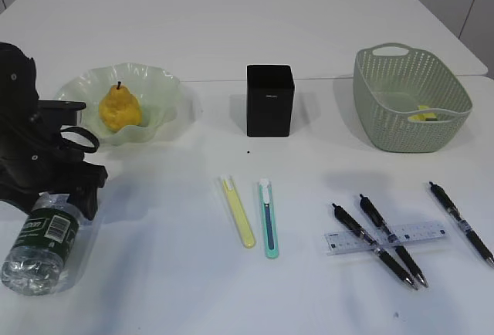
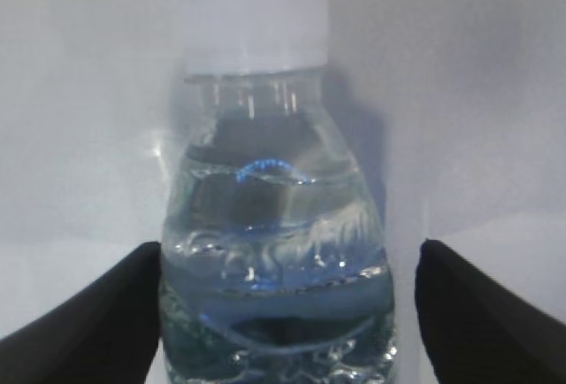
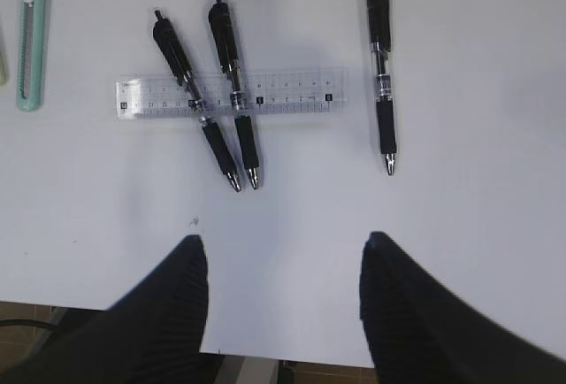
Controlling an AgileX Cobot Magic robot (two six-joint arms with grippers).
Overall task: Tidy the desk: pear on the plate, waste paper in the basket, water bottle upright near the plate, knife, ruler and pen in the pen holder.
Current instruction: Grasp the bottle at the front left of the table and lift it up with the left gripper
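The water bottle lies on its side at the desk's front left, its white cap pointing away in the left wrist view. My left gripper is open around its shoulder: the left finger is close against it, the right finger stands clear. The pear sits on the plate. The black pen holder stands mid-desk. Two knives, yellow and teal, lie in front of it. Two pens cross the ruler; a third pen lies to the right. My right gripper hangs open and empty over the front edge.
The basket stands at the back right with a yellow scrap of waste paper inside. The desk's front edge runs just below my right fingers. A seam crosses the tabletop behind the pen holder.
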